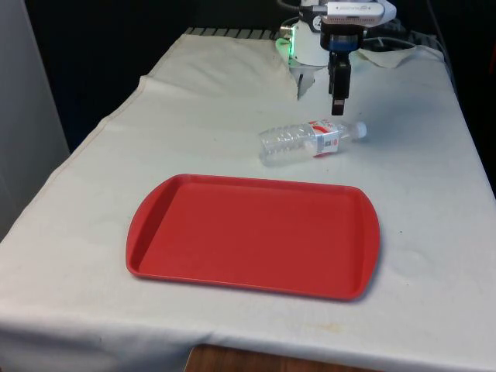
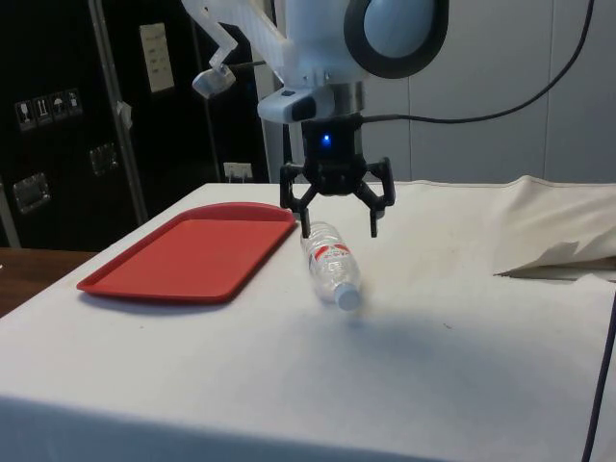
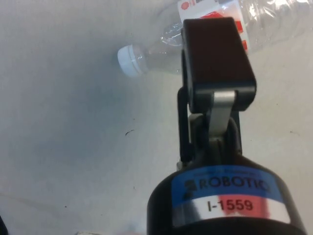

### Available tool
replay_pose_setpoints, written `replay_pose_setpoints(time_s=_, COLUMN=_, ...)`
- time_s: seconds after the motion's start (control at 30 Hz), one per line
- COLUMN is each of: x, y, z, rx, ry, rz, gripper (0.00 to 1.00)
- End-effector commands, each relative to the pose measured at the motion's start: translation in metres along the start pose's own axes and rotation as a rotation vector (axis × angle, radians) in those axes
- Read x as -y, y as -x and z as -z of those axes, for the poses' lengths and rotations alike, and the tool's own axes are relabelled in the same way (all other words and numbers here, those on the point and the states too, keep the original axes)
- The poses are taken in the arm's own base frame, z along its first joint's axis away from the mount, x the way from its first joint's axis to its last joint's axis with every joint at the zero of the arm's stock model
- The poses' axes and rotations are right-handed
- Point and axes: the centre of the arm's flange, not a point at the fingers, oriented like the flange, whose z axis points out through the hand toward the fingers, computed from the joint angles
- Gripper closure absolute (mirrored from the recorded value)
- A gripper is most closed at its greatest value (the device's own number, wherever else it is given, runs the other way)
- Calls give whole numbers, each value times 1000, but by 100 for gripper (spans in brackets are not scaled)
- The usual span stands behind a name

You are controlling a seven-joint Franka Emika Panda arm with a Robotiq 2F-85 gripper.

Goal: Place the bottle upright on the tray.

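Note:
A clear plastic bottle with a red-and-white label and a white cap lies on its side on the white cloth, just beyond the far edge of the red tray. The cap points to the front view's right. My gripper hangs a little above the bottle's neck end, open, holding nothing. From the side, the gripper straddles the air over the bottle, which lies beside the tray. The wrist view has one black finger over the bottle, with the cap beside it.
A raised fold of cloth lies towards the robot's end of the table. The tray holds nothing. The table's near edge runs close in front of the tray's front rim.

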Motion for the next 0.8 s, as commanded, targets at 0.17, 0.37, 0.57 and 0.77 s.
replay_pose_setpoints(time_s=0.17, x=0, y=0, z=0, rx=5, ry=-1, rz=55, gripper=0)
replay_pose_setpoints(time_s=0.37, x=0, y=0, z=0, rx=5, ry=-2, rz=103, gripper=0)
replay_pose_setpoints(time_s=0.57, x=0, y=0, z=0, rx=5, ry=-3, rz=154, gripper=0)
replay_pose_setpoints(time_s=0.77, x=0, y=0, z=0, rx=5, ry=-5, rz=190, gripper=0)
